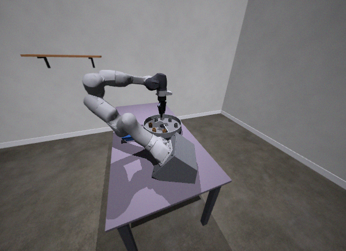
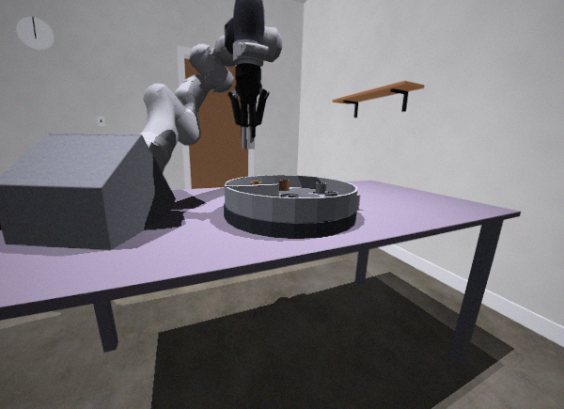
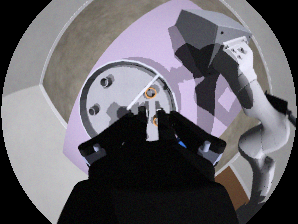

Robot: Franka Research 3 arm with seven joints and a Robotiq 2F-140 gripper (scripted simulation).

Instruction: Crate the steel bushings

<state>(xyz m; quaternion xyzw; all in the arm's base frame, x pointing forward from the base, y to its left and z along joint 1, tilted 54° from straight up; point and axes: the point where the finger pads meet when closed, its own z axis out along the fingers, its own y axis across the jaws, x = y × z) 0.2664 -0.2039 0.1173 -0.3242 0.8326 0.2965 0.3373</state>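
The round turning table (image 1: 161, 134) (image 2: 291, 209) (image 3: 122, 80) holds grey steel bushings and orange-brown bushings. The top view shows grey ones at the back left (image 1: 156, 119), back right (image 1: 170, 120) and right (image 1: 176, 125). Orange-brown ones stand at the left (image 1: 150, 124) and front (image 1: 154, 130) (image 1: 164, 131). The wrist view shows two grey bushings (image 3: 105, 82) (image 3: 94, 109) left of the fingers. My gripper (image 1: 161, 117) (image 2: 247, 143) (image 3: 152, 106) is shut with nothing seen between the fingertips, above the turning table. A blue object (image 1: 127, 138) (image 3: 181, 143), perhaps the crate, is mostly hidden; its contents cannot be seen.
A thin pale bar (image 1: 165, 127) (image 3: 143, 92) reaches from near the middle of the turning table to its wall. The large grey block (image 1: 184, 161) (image 2: 56, 212) under the arm's base stands close to the turning table. The arm hides part of the purple tabletop (image 1: 207, 167).
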